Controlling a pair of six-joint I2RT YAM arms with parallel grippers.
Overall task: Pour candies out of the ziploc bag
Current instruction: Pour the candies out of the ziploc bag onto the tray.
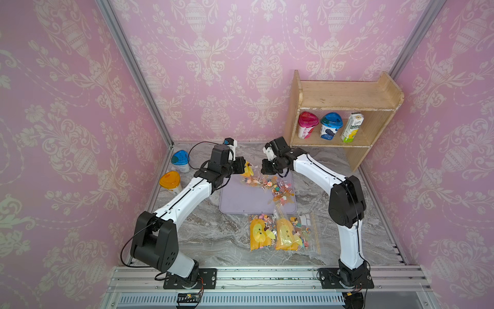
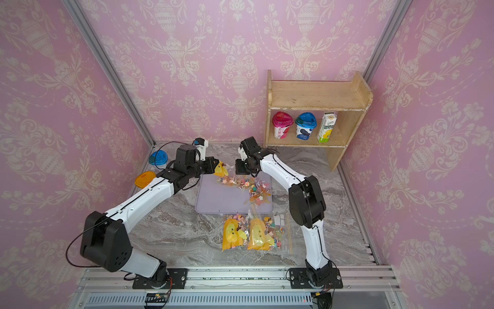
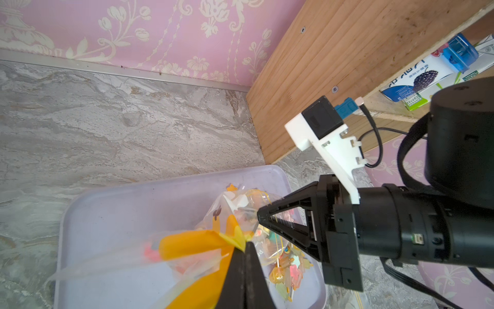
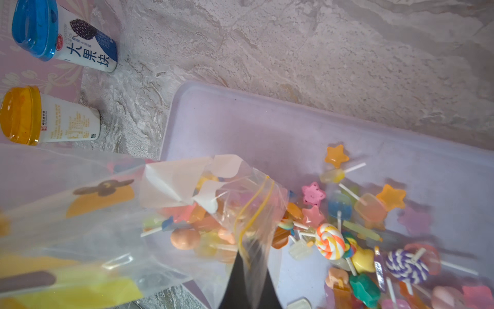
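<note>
Both arms hold the clear plastic ziploc bag with its yellow-and-orange duck print over the far end of the pale lilac plastic tray. The left gripper presses its fingers together on the printed corner, and the right gripper pinches the zip-lined mouth. Below, tiny multicoloured candies — stars, lollipops on white sticks — lie heaped on the tray, with more inside the bag.

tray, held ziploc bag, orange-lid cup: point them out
tray [image 1: 236,200]: in a top view, bare floor
ziploc bag [image 4: 101,198]: right wrist view, orange print
orange-lid cup [image 1: 170,178]: in a top view, its lid
</note>
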